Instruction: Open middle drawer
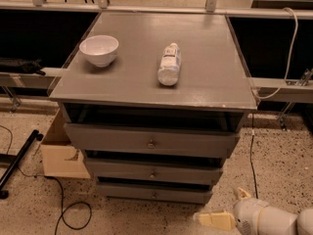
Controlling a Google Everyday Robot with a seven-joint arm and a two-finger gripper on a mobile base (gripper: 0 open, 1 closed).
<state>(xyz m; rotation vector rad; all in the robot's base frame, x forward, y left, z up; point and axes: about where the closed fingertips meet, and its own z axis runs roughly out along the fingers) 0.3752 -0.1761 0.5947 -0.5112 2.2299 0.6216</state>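
While hovering low right, near the floor, with end effector (229, 207) spread apart: looks rigid, heavyish, this middle drawer (186, 172), best pinched at small round knob (153, 174).

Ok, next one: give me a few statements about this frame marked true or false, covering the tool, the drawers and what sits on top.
1. The white bowl sits on the cabinet top, to the picture's left of the bottle. True.
2. The bottle stands upright. False: it lies on its side.
3. The tool is at the knob of the middle drawer. False: the tool is low in the picture's bottom right corner, near the floor, apart from the drawer.
4. The middle drawer has one small round knob at mid-front. True.
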